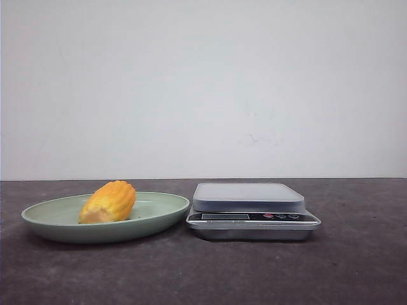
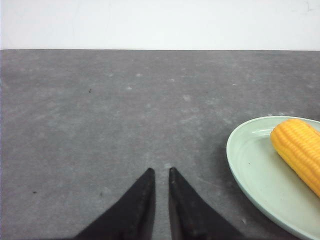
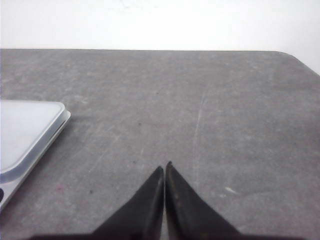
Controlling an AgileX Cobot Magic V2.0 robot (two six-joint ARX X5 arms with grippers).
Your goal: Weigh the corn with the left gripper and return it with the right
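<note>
The corn (image 1: 109,201), a stubby yellow-orange cob piece, lies on a pale green plate (image 1: 159,219) at the left of the table. The left wrist view has the corn (image 2: 300,150) on the plate (image 2: 250,170) off to one side of my left gripper (image 2: 160,170), which hovers over bare table. Its black fingers stand a narrow gap apart with nothing between them. My right gripper (image 3: 165,166) is shut with its tips touching and holds nothing, over bare table beside the scale (image 3: 25,135). Neither gripper shows in the front view.
A silver kitchen scale (image 1: 251,210) with a flat grey platform stands just right of the plate, with nothing on it. The dark grey tabletop (image 1: 203,273) runs back to a white wall; its far right corner shows in the right wrist view.
</note>
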